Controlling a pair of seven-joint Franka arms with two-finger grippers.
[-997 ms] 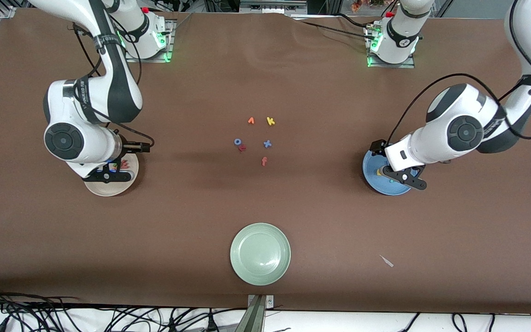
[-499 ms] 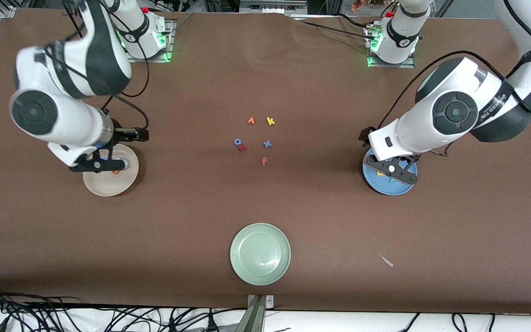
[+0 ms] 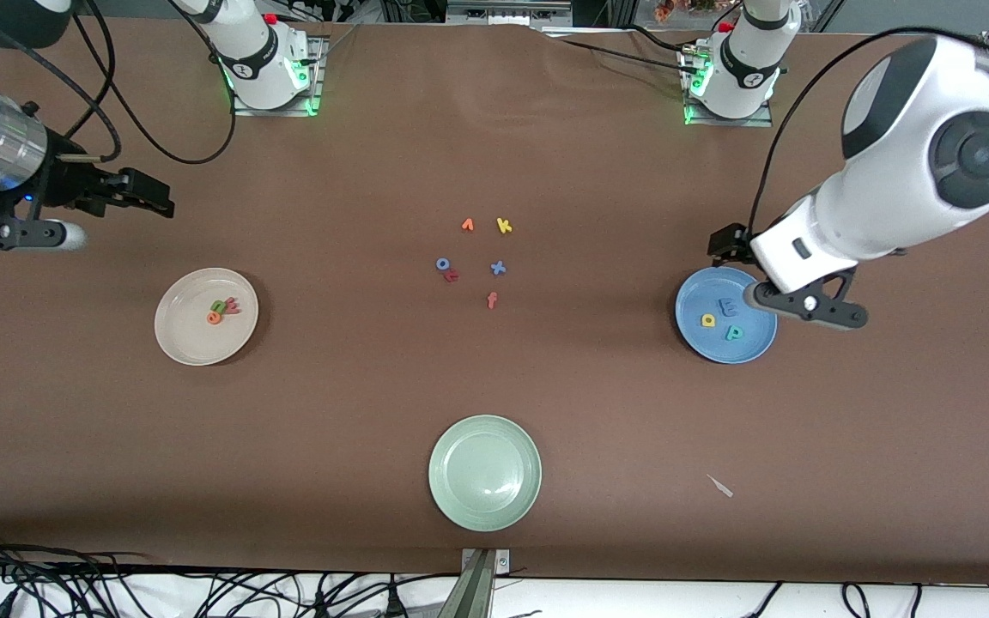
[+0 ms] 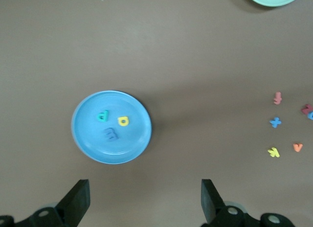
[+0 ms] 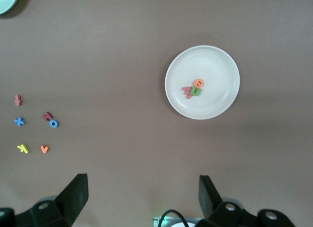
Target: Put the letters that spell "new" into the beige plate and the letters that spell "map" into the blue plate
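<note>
Right claw point(image 3: 9, 233): up over bare counter point(image 3: 597, 403) toward the right arm's end of the beige plate; fingers point(image 5: 73, 197) spread wide with nothing between them, a spread the front view and the right wrist view both show.
Beige plate point(image 3: 177, 339): flat on the counter toward the right arm's end of the loose letters; empty-looking rim, three letters clustered at its middle.
Letters that spell "new" point(image 3: 222, 310): green n, orange e and pinkish-red w, touching one another in the beige plate; the right wrist view point(image 5: 194, 88) separates the three colours more plainly than the front view.
Loose letters point(image 3: 473, 260): six small pieces on the counter between the two plates, farther from the front camera than the pale green plate point(image 3: 452, 498).
Blue plate point(image 3: 696, 339): toward the left arm's end of the loose letters.
Letters that spell "map" point(image 3: 722, 319): blue m, yellow a and teal p, apart from one another in the blue plate; the left wrist view point(image 4: 112, 123) shows all three unobstructed.
Left claw point(image 3: 808, 307): over the edge of the blue plate; fingers point(image 4: 78, 202) spread wide and empty, seen in the left wrist view.
</note>
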